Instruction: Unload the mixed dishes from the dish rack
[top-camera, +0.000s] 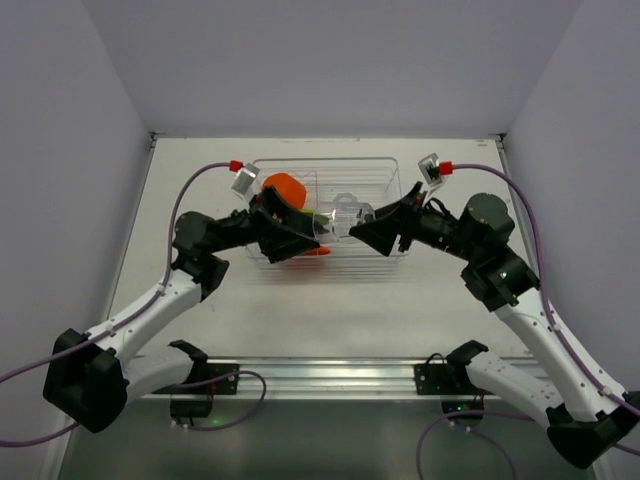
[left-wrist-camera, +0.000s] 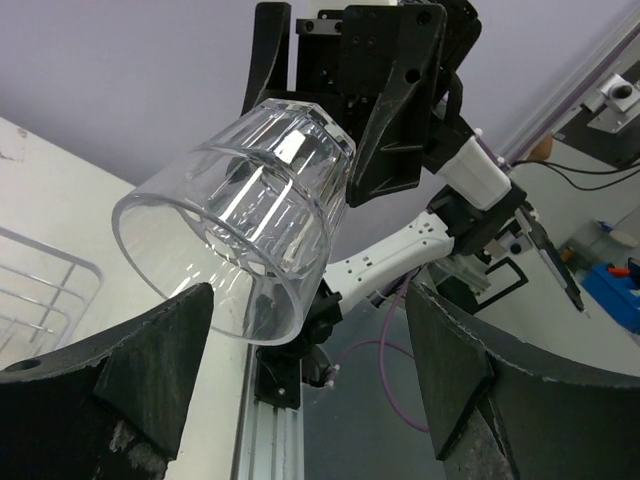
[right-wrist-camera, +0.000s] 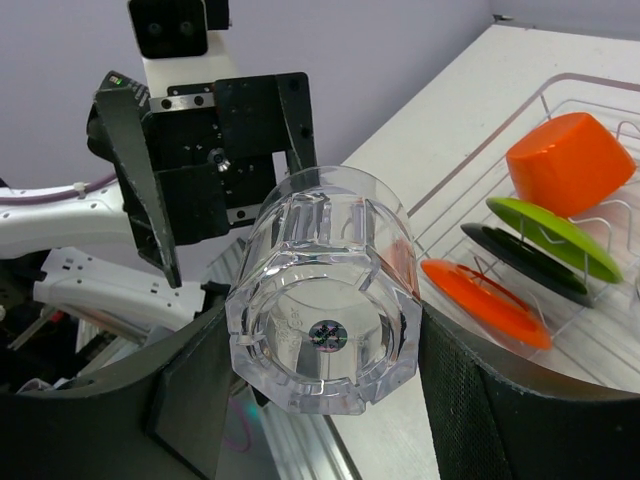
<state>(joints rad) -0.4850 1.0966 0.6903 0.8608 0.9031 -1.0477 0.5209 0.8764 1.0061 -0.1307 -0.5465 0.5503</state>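
A clear tumbler (top-camera: 343, 217) hangs on its side in the air over the dish rack (top-camera: 385, 172), between my two grippers. My right gripper (top-camera: 364, 226) is shut on its base, which sits between the fingers in the right wrist view (right-wrist-camera: 325, 330). My left gripper (top-camera: 316, 228) is open, its fingers (left-wrist-camera: 150, 350) spread wide just at the tumbler's open mouth (left-wrist-camera: 240, 220). In the rack (right-wrist-camera: 470, 170) stand an orange faceted cup (right-wrist-camera: 570, 160), upside down, and a lime-green plate (right-wrist-camera: 555, 235), a black plate (right-wrist-camera: 520, 262) and an orange plate (right-wrist-camera: 485, 300). A second tumbler is not clearly visible.
The rack stands at the back middle of the white table (top-camera: 300, 310), with walls close on the left, right and back. An aluminium rail (top-camera: 320, 375) with both arm bases runs along the near edge. Purple cables loop beside each arm.
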